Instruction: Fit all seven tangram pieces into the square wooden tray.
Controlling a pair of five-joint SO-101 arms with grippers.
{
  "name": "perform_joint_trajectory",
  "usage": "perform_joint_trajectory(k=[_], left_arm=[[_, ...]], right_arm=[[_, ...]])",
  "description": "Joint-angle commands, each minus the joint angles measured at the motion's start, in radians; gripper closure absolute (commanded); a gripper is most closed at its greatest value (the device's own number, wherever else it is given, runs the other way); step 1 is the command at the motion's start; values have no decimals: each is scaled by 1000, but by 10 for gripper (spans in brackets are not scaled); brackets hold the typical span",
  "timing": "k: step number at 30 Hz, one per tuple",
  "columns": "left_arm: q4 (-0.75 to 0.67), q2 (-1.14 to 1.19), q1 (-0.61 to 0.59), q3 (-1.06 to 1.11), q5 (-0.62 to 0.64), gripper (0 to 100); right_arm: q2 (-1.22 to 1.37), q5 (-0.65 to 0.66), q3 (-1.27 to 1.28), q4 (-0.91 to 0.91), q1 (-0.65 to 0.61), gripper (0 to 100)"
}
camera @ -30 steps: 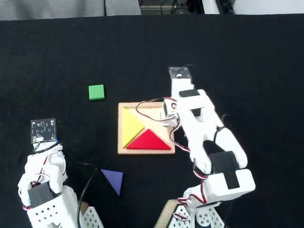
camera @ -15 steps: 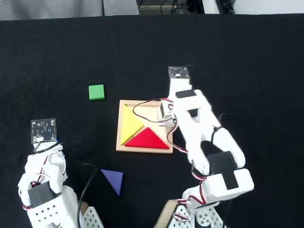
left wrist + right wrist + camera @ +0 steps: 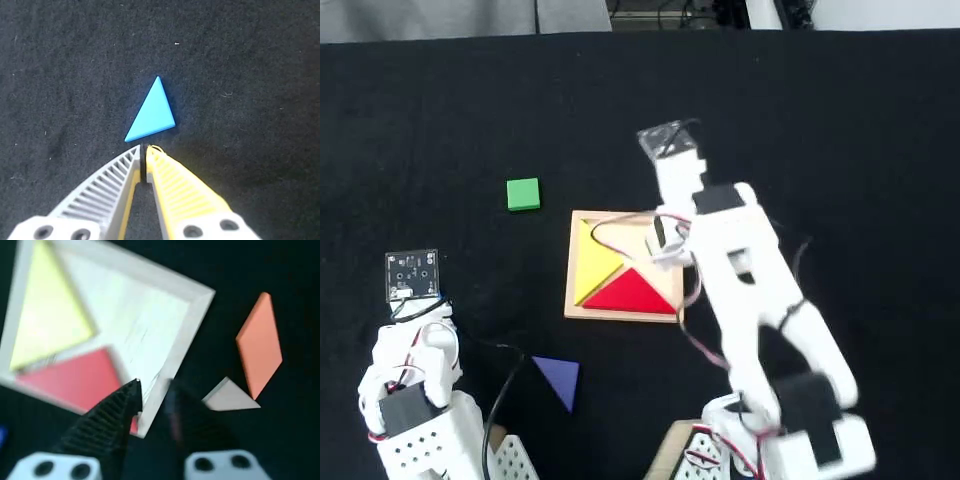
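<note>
1. The right gripper (image 3: 152,390) hung low over a corner of the square wooden tray (image 3: 200,315). Its jaws were parted a little, with nothing between them. I judged it was between picks.
2. The tray held two of the seven pieces. The large yellow triangle (image 3: 50,322) and the large red triangle (image 3: 75,380) lay flat with their long sides along adjacent walls. Their points met near the middle.
   - I read that layout as deliberate: the big pieces sat against the rim, so the bare wood formed one connected area for the smaller ones.
3. Just outside that tray corner lay the orange parallelogram (image 3: 259,346), with the small white triangle (image 3: 229,396) almost touching it. They were the nearest loose pieces to the right arm and looked like its likely next targets.
4. The green square (image 3: 523,194) sat well apart on the black table (image 3: 840,130), beyond the tray's far left corner. The dark blue triangle (image 3: 558,378) sat on the near side, between the two arm bases.
5. The left gripper (image 3: 145,149) was closed and empty, aimed at the light blue triangle (image 3: 152,112), which lay flat just ahead of its tips.
   - I judged the arm was parked there, since the jaws would have to open before they could take that piece.
6. Five pieces were loose by my count.
</note>
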Motion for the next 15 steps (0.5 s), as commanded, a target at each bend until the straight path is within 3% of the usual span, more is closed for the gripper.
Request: perform_joint_trajectory(k=[1, 15], left_arm=[[-2, -8, 15, -4, -6, 966], [-2, -8, 15, -4, -6, 966]], right_arm=[[-142, 104, 97, 23, -46, 966], [163, 107, 48, 32, -52, 988]])
